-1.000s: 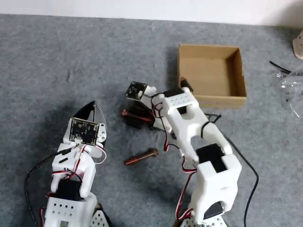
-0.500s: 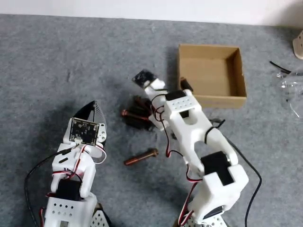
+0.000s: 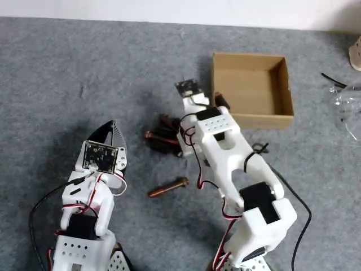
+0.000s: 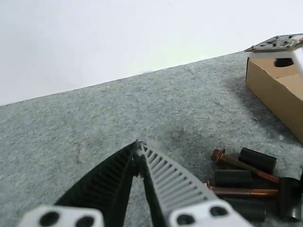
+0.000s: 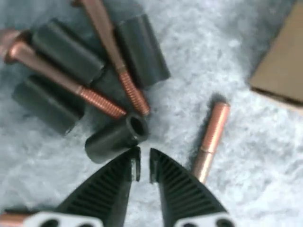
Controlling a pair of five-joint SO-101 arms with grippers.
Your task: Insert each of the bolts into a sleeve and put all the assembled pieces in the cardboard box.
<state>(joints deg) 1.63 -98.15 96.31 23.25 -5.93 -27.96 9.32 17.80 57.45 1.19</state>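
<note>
Swinging toward the cardboard box [image 3: 252, 119] this past second, the right end effector [image 5: 141, 163] now hangs empty, open a crack, just above a black sleeve [image 5: 116, 137] among the bolts [image 5: 97, 99]. The left end effector [image 4: 138, 147] is closed on nothing. By my reading, one bolt is sleeved so far.

Grey felt table cover [image 3: 84, 68], white wall [image 3: 169, 8] along far edge, soft even light

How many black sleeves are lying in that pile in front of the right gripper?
4. One sleeve lies at the tips of the right gripper, one between the two bolts, one outside each bolt. The arm may hide more.
</note>
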